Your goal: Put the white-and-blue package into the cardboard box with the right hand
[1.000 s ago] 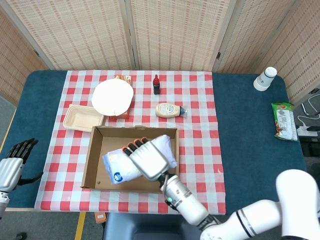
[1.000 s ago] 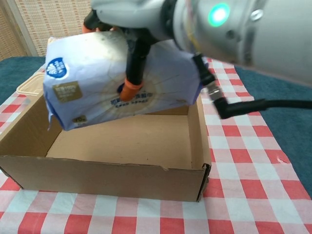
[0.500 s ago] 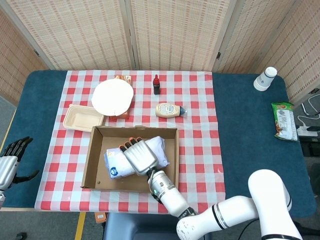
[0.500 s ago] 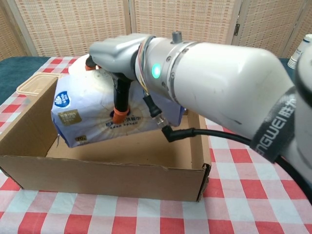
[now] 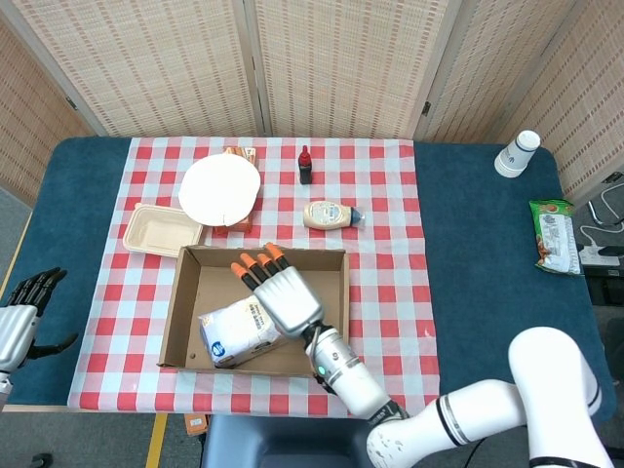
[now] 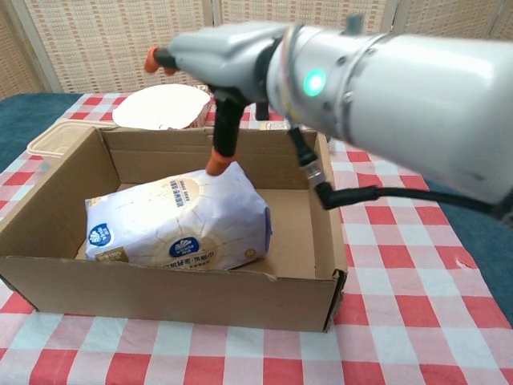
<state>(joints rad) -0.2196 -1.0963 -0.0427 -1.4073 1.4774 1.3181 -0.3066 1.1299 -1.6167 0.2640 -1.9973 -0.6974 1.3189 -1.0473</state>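
The white-and-blue package (image 6: pixel 178 224) lies on the floor of the cardboard box (image 6: pixel 168 297), against its near wall; in the head view the package (image 5: pixel 234 332) shows in the box's (image 5: pixel 193 273) near-left part. My right hand (image 5: pixel 275 289) hovers just above the package with its fingers spread and holds nothing. In the chest view the right hand (image 6: pixel 228 68) is above the box, one orange fingertip (image 6: pixel 215 167) close over the package's top. My left hand (image 5: pixel 21 317) hangs off the table's left edge, fingers apart, empty.
Beyond the box stand a white plate (image 5: pixel 219 188), a beige food container (image 5: pixel 161 230), a small dark bottle (image 5: pixel 305 165) and a lying mayonnaise bottle (image 5: pixel 330 214). A paper cup (image 5: pixel 516 153) and a green snack bag (image 5: pixel 554 235) sit at the far right on the blue cloth.
The package has dropped from my right hand onto the box floor. The hand let go, spread its fingers and now hovers above it. The left hand barely moved.
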